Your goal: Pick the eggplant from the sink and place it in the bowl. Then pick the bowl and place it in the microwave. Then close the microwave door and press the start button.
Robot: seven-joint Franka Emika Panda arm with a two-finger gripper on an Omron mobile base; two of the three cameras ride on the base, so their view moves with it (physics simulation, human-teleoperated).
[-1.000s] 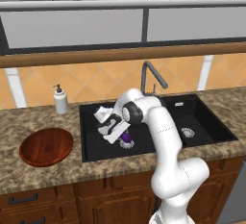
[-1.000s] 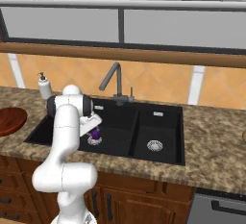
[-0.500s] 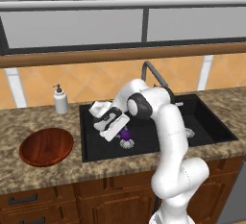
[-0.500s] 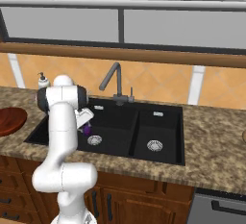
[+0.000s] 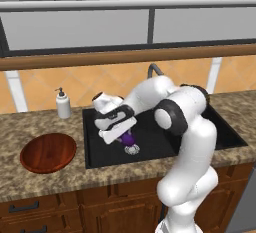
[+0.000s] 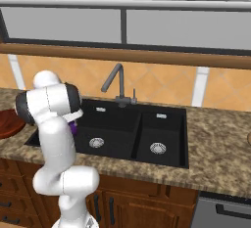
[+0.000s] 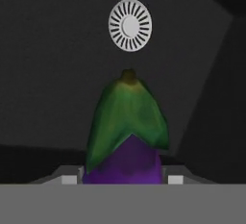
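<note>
Eggplant held over the sink, ready to carry left to the bowl.

The bowl [image 5: 48,152] sits empty on the counter left of the sink [image 5: 150,137], beside a soap bottle [image 5: 63,104], so it is a short swing away from the basin. The gripper [image 5: 121,133] hangs above the left basin, its fingers closed on the eggplant [image 5: 127,138]; in the hand view the purple body sits between the tips with the green cap [image 7: 127,117] pointing away toward the drain [image 7: 129,25], well clear of the floor. That lift should let it pass the sink rim. The faucet [image 6: 113,82] stands behind, to the right.
</note>
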